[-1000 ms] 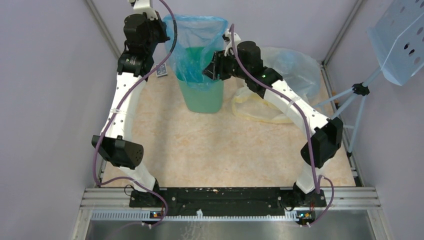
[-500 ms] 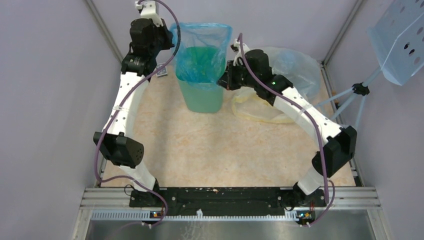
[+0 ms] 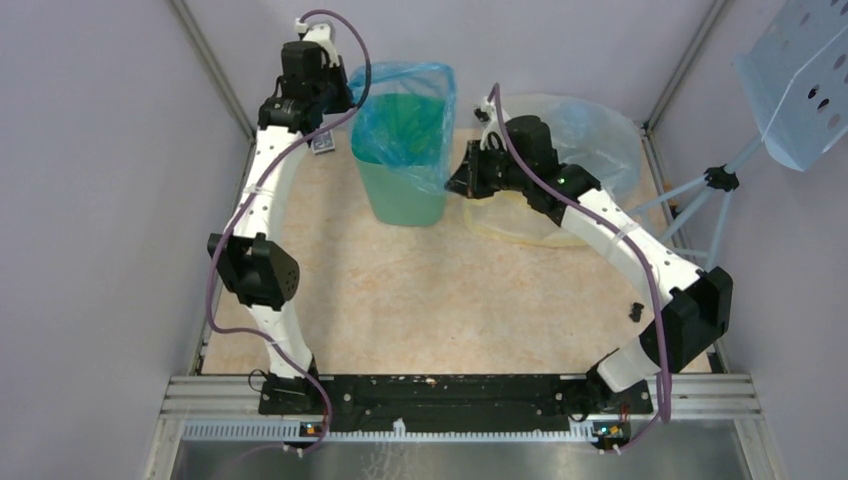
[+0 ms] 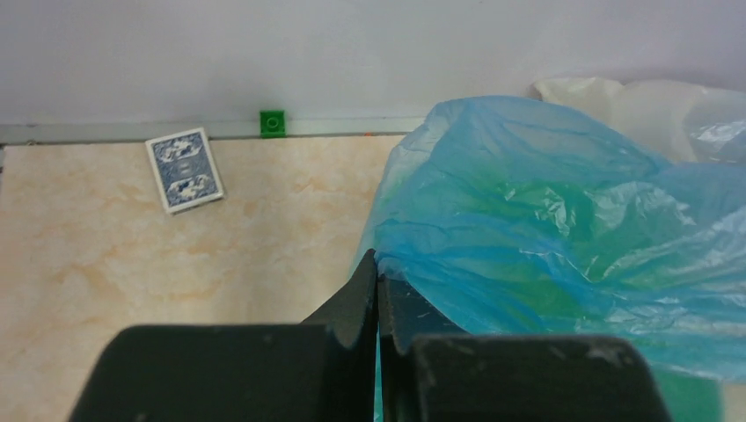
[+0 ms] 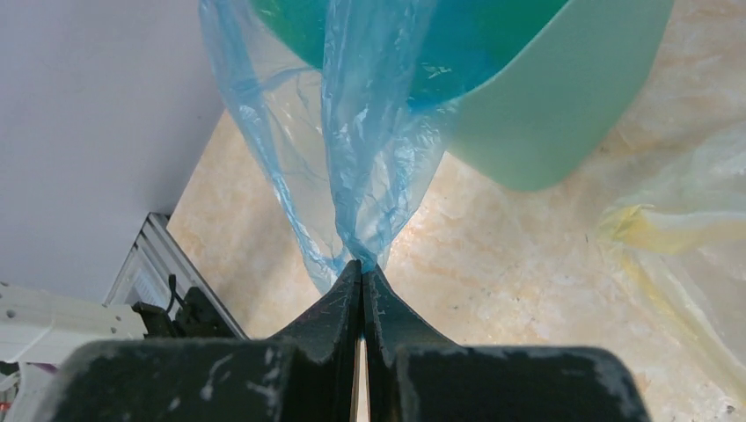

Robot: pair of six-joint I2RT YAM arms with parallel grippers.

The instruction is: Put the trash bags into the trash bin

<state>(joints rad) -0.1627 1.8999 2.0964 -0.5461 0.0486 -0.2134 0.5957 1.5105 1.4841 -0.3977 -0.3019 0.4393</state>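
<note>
Over the last second both arms are moving lower, and the blue bag [image 3: 405, 105], which was standing tall above the bin, is now sitting lower, its mouth stretched wide. I judge this means 1 bag is being fitted into the bin as a liner, not yet released. The blue film is looking thin, crinkled and translucent, draping over the rim. The pale yellowish bag [image 3: 580, 130] is lying crumpled at 2 o'clock on the surface [image 3: 430, 290], still outside. The green bin [image 3: 405, 195] is standing upright at 12 o'clock. The right pincer [image 5: 362, 268], at the bin's 3 o'clock, is clamping a gathered strip of blue film. The left pincer [image 4: 376, 277], at the bin's 10 o'clock, is closed and appears to be pinching the bag's edge.
</note>
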